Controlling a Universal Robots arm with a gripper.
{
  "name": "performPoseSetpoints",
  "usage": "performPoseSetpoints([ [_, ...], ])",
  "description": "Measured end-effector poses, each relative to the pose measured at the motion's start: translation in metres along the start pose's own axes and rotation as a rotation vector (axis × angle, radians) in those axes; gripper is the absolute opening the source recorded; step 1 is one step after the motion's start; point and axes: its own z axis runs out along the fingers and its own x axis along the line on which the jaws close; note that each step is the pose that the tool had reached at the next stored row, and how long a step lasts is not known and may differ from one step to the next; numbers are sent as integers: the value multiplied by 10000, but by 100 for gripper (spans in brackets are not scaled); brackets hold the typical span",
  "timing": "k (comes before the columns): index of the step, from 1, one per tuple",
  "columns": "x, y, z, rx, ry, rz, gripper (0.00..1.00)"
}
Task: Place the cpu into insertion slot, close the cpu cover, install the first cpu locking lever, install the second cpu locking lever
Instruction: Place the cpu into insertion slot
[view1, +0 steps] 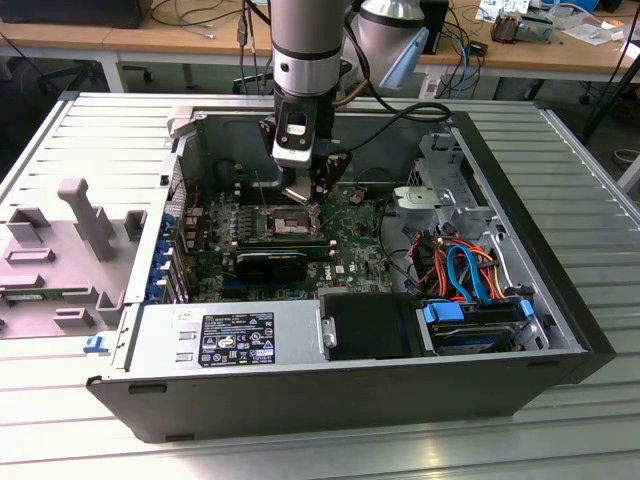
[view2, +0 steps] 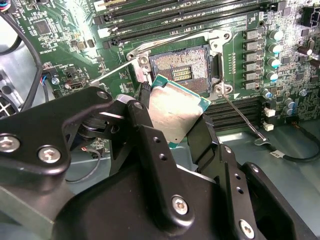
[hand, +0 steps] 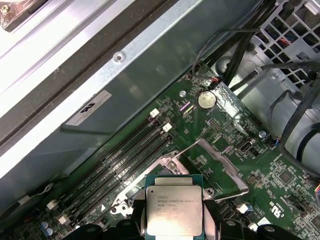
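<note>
The cpu (view2: 176, 111), a flat square chip with a silver-grey top, is held by its edges in my gripper (view2: 172, 120), which is shut on it. It hangs tilted just above and beside the insertion slot (view2: 181, 66), whose dark centre lies bare. In the first wrist view the cpu (hand: 174, 210) sits between the fingers of the gripper (hand: 174, 222), with the cpu cover (hand: 227, 169) swung up behind it. Two thin locking levers (view2: 111, 73) (view2: 243, 116) stick out loose on either side of the socket. In the exterior view my gripper (view1: 305, 200) hovers over the insertion slot (view1: 288, 222) inside the open case.
Long black memory slots (view2: 175, 15) run beside the socket. A black card (view1: 275, 262), the power supply (view1: 230, 335), coloured cables (view1: 465, 270) and a drive bay (view1: 480, 325) crowd the case. Case walls (view1: 520, 200) ring the board. A grey fixture (view1: 80, 230) stands outside.
</note>
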Motion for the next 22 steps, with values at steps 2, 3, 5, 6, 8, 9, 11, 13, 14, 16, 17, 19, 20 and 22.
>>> performPoseSetpoints([
  [2, 0, 0, 0, -1, -1, 21, 54],
  [3, 0, 0, 0, -1, -1, 32, 54],
  [5, 0, 0, 0, -1, -2, 51, 54],
  [6, 0, 0, 0, -1, -2, 57, 54],
  [8, 0, 0, 0, -1, -2, 66, 54],
  [9, 0, 0, 0, -1, -3, 71, 54],
  [11, 0, 0, 0, -1, -3, 83, 54],
  [13, 0, 0, 0, -1, -4, 102, 54],
  [14, 0, 0, 0, -1, -4, 108, 54],
  [16, 0, 0, 0, -2, -4, 119, 54],
  [17, 0, 0, 0, -2, -5, 124, 54],
  [19, 0, 0, 0, -2, -5, 141, 54],
  [20, 0, 0, 0, -2, -5, 145, 54],
  [22, 0, 0, 0, -2, -6, 158, 54],
])
